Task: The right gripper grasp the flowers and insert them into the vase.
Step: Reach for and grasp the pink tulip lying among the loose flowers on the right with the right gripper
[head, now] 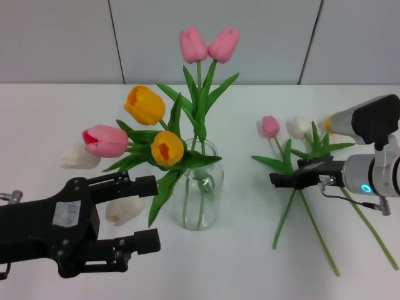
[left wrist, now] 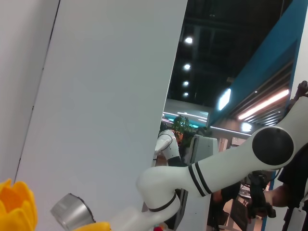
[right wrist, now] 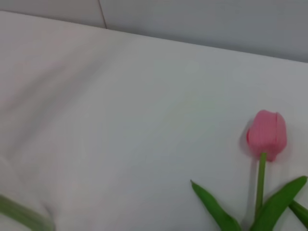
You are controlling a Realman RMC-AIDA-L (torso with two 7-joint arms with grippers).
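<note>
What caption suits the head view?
Right gripper over the pink tulip stem, beside the glass vase.

1. One vase [head: 201, 187], clear glass, at the centre of the head view; it stands on the one white worktop [head: 50, 119].
2. Five tulips stand in the vase: a close pair of pink tulips [head: 209, 45] at the top, two yellow tulips [head: 145, 105], one large pink-red tulip [head: 105, 141].
3. Two white tulip heads [head: 79, 156] show at the left, by the bouquet; whether they stand in the vase cannot be told.
4. Three stems lie at the right: the flowers [head: 270, 127] with one small pink bud, one white tulip [head: 300, 126], one partly hidden bloom [head: 331, 125].
5. Two grippers: left gripper [head: 147, 212] at lower left; right gripper [head: 278, 179] at right.
</note>
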